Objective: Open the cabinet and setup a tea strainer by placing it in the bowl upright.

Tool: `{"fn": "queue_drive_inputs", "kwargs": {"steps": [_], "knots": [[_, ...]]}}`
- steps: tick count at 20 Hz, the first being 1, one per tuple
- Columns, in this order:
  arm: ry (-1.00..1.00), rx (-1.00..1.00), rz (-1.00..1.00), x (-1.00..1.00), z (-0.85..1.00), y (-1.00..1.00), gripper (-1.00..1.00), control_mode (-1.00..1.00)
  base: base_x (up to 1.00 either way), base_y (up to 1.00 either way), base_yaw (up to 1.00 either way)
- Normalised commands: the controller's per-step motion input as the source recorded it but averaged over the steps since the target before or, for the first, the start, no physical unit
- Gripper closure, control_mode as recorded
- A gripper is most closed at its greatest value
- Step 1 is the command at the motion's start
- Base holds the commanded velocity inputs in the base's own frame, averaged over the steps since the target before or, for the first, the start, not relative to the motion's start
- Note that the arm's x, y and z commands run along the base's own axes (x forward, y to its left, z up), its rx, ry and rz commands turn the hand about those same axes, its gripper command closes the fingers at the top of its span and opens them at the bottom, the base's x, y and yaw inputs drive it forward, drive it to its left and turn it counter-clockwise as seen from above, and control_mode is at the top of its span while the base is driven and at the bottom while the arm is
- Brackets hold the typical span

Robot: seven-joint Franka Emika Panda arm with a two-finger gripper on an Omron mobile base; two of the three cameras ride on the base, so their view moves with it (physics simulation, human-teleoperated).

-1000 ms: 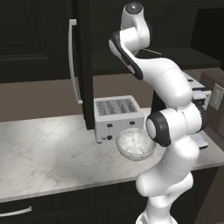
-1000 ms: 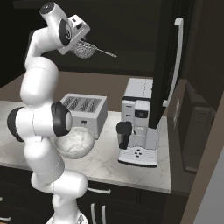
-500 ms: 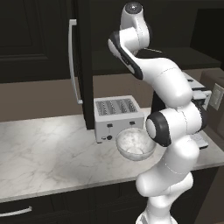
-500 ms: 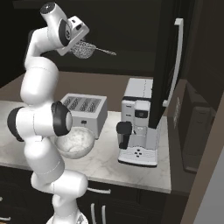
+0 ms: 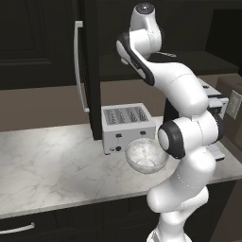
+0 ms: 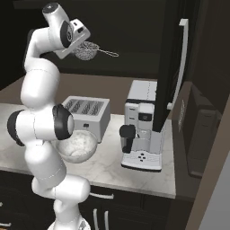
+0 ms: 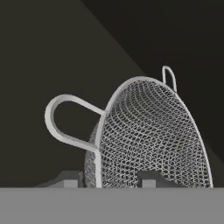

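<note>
Toaster (image 5: 127, 126) — just behind bowl (image 5: 145, 156) — beside coffee machine (image 6: 143, 126).

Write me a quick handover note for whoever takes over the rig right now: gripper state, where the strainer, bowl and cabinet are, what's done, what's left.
Gripper: raised inside the cabinet, jaws either side of the tea strainer's mesh rim; a firm grip cannot be confirmed.
Tea strainer: up at cabinet height, handle pointing right in the right base view.
Bowl: on the marble counter in front of the toaster, with nothing in it.
Done: cabinet door open, strainer reached.
Left: secure the grip, lift out, lower the strainer upright into the bowl.
</note>
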Motion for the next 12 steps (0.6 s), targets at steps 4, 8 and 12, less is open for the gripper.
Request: {"fn": "queue_drive_inputs", "kwargs": {"steps": [4,8,12], "knots": [[0.0,0.02,0.04,0.0,-0.15,0.0,1.0,-1.0,0.0,0.0,0.0],[0.0,0.01,0.05,0.0,-0.12,0.0,1.0,-1.0,0.0,0.0,0.0],[-0.02,0.0,0.02,0.0,-0.03,0.08,1.0,-1.0,0.0,0.0,0.0]]}}
